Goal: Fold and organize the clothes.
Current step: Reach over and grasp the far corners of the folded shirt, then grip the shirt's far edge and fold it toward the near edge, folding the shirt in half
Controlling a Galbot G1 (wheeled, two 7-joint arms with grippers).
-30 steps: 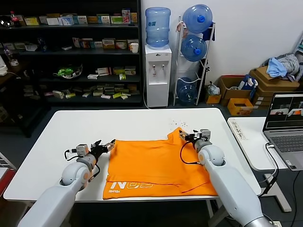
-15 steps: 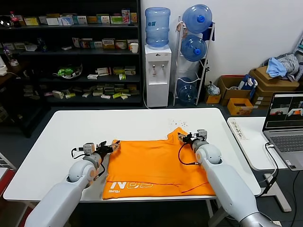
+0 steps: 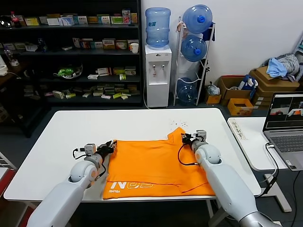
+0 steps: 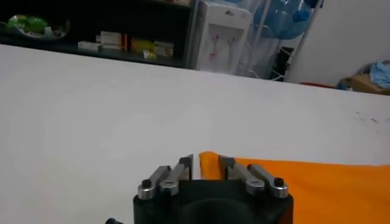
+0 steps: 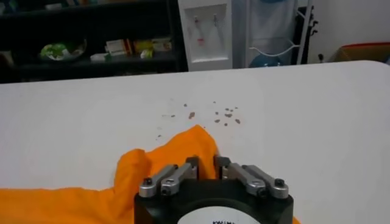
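Observation:
The bright orange T-shirt (image 3: 156, 165) lies folded flat on the white table (image 3: 94, 125), white lettering along its near edge. My left gripper (image 3: 110, 146) is at the shirt's far left corner. In the left wrist view its fingers (image 4: 186, 165) stand apart with the orange corner (image 4: 210, 163) between them, so the left gripper (image 4: 206, 165) is open. My right gripper (image 3: 185, 138) is at the shirt's raised far right corner (image 3: 177, 130). In the right wrist view the right gripper (image 5: 206, 165) has its fingers (image 5: 192, 164) pressed on the orange cloth (image 5: 183, 143).
A laptop (image 3: 286, 125) sits on a side table to the right. Small dark specks (image 5: 222, 112) dot the table beyond the shirt. Shelves, a water dispenser (image 3: 157, 71) and bottles stand behind the table. Blue-grey cloth (image 3: 279, 64) lies on boxes at the far right.
My left gripper has moved right, up to the shirt's left corner. My right gripper has shifted slightly left at the raised right corner. The shirt lies as before.

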